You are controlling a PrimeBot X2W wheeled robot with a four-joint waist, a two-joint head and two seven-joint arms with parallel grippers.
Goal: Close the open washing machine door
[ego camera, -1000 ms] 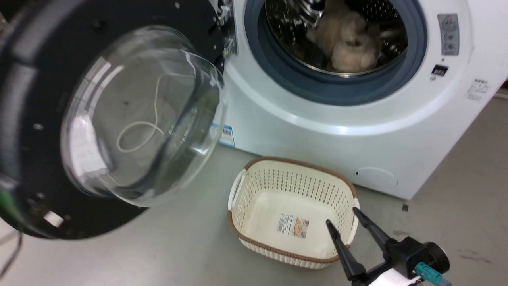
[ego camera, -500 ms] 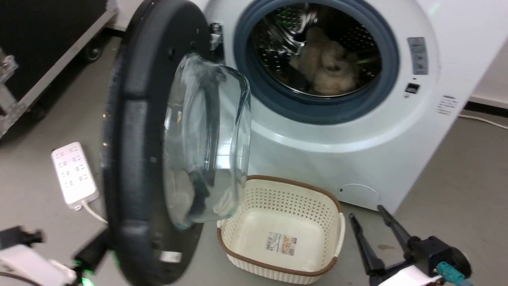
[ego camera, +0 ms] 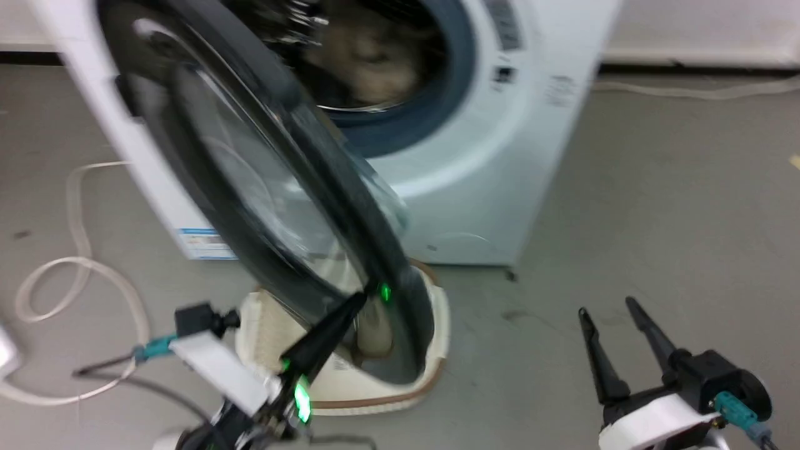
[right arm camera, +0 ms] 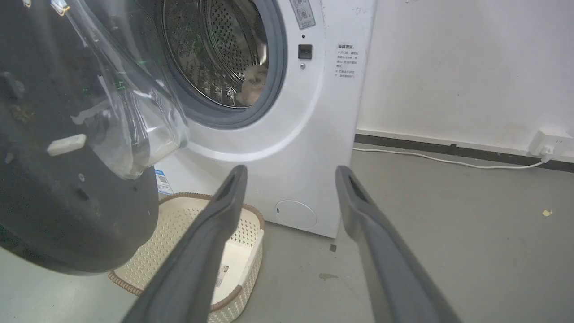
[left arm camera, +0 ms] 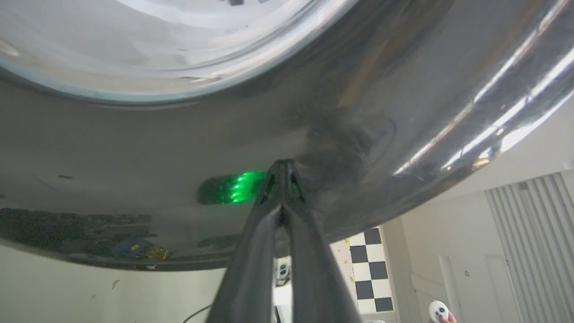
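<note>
The washing machine door [ego camera: 262,187], a glossy black ring around a bulging clear glass bowl, stands partly open in front of the white washing machine [ego camera: 500,156]. My left gripper [ego camera: 359,300] is shut, and its tips press on the outer face of the door's black ring [left arm camera: 179,143] near its lower edge. In the left wrist view the left gripper [left arm camera: 282,168] meets the shiny ring beside a green reflection. My right gripper [ego camera: 603,309] hangs open at the lower right, apart from the machine, holding nothing. The right wrist view shows the door [right arm camera: 67,179] from its inner side and the right gripper [right arm camera: 291,172] open.
A cream perforated basket [ego camera: 437,325] with a brown rim sits on the floor under the door's lower edge. Beige laundry [ego camera: 369,56] lies in the steel drum. A pale cable [ego camera: 75,262] loops at the left. A white cable [right arm camera: 448,159] runs along the wall.
The door has swung from wide open toward the machine, with my left gripper now against its outer face. The head camera has turned, shifting the whole picture. The right gripper stays open.
</note>
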